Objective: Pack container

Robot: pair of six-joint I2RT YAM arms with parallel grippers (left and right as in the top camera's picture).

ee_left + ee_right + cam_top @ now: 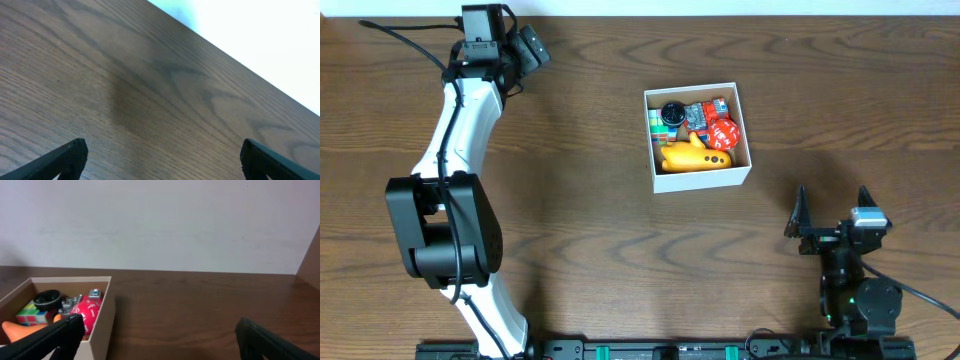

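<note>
The container (701, 180) is a small white cardboard box, brown inside, in the middle of the table. It holds several toys: a yellow-orange toy (692, 155), a red die-like ball (724, 133), a black round piece (672, 113) and a colourful cube (655, 125). The box also shows at the left of the right wrist view (103, 315), with the red ball (87, 312) inside. My left gripper (527, 50) is open and empty at the far left back of the table. My right gripper (832, 212) is open and empty near the front right, apart from the box.
The table is dark brown wood (590, 220). The left arm's white links (460, 130) stretch along the left side. The left wrist view shows only bare wood (150, 100) and the table's far edge. A pale wall stands behind the table in the right wrist view (175, 220).
</note>
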